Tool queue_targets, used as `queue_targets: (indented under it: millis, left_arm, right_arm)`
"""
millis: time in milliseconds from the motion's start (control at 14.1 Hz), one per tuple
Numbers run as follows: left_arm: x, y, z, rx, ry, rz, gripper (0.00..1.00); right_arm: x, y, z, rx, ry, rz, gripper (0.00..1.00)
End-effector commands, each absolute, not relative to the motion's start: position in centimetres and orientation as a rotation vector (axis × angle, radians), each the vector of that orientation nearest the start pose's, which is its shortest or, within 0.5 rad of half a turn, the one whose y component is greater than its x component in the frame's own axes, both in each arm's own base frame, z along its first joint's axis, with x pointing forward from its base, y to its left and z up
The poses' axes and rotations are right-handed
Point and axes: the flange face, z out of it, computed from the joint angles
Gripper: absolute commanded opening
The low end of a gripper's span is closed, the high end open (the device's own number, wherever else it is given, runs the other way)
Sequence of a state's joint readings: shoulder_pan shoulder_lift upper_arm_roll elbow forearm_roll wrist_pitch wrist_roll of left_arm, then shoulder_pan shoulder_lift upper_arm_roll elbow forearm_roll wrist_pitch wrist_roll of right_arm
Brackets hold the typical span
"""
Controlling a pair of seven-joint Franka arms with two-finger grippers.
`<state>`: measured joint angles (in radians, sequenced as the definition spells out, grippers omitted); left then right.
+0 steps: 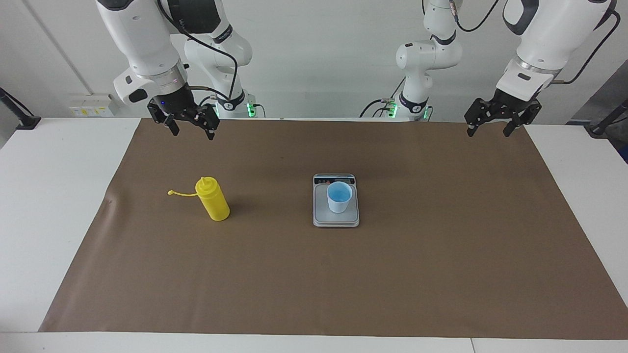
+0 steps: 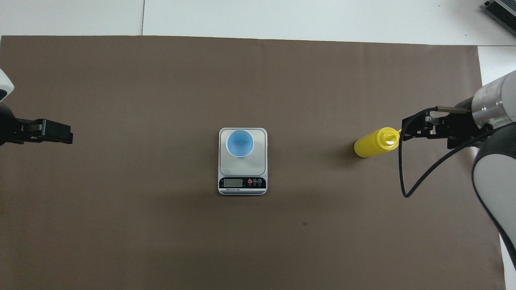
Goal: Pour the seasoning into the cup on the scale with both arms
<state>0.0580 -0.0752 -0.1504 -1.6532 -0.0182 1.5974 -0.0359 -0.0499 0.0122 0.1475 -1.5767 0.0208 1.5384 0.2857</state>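
Note:
The yellow seasoning bottle [image 1: 213,201] [image 2: 375,143] stands upright on the brown mat toward the right arm's end, its cap strap hanging out to one side. A light-blue cup [image 1: 339,196] [image 2: 239,143] sits on the steel plate of the silver scale [image 1: 336,219] [image 2: 258,163] at the middle of the mat. My right gripper [image 1: 192,133] [image 2: 407,131] hangs open in the air over the mat beside the bottle, apart from it. My left gripper [image 1: 488,132] [image 2: 60,137] waits open and raised over the mat's edge at the left arm's end. Neither holds anything.
A brown mat [image 1: 441,274] [image 2: 121,221] covers most of the white table [image 1: 49,196]. The scale's display strip faces the robots. A black cable [image 2: 403,177] loops down from the right wrist. A grey device [image 2: 502,10] lies at the table's corner farthest from the robots.

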Motion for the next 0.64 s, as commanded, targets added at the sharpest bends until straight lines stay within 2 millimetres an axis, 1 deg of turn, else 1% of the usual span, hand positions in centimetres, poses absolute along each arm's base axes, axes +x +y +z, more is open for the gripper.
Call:
queue_targets:
  millis: [0, 71, 283, 567]
  left_arm:
    - [52.25, -5.1, 62.93, -3.158, 0.08, -0.043, 1.0]
    - [52.25, -5.1, 62.93, -3.158, 0.08, -0.043, 1.0]
    - [52.25, -5.1, 62.93, -3.158, 0.08, -0.043, 1.0]
    - [52.25, -5.1, 62.85, -3.158, 0.08, -0.04, 1.0]
  right_arm:
    - [54.73, 4.97, 61.38, -3.129, 0.301, 0.09, 1.0]
    - [54.73, 4.93, 61.38, -3.142, 0.259, 0.087, 1.0]
    - [54.68, 4.82, 61.45, -3.155, 0.226, 0.085, 1.0]
    - [54.72, 4.7, 61.4, -3.159, 0.216, 0.082, 1.0]
